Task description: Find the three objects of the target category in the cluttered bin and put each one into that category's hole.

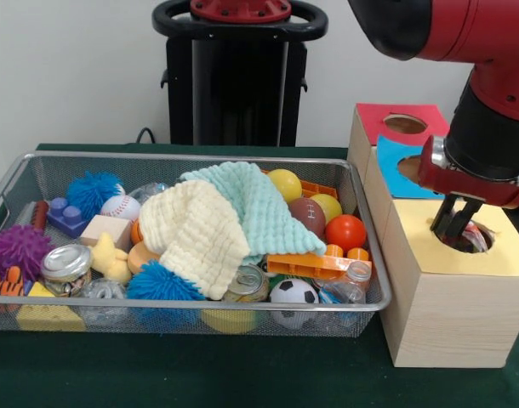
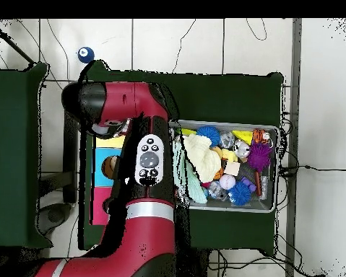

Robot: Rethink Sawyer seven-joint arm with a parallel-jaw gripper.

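The end effector (image 1: 454, 223), fingers pressed together, dips into one of three box holes (image 1: 469, 237).

Front view: camera low, set just off the near edge of the dark green table (image 1: 242, 374), facing across it toward a white wall. Close range; the silver wire-mesh bin (image 1: 191, 316) fills the left and centre, the pale wooden sorting box with coloured tops (image 1: 451, 319) sits at the right edge.

Overhead view: camera high, looking straight down, much farther off. Whole table (image 2: 226, 90) plus tiled floor all round. The red and black arm (image 2: 143, 209) covers most of the box (image 2: 102, 167).

Shared: table, bin (image 2: 266, 205), box, arm (image 1: 489, 51).
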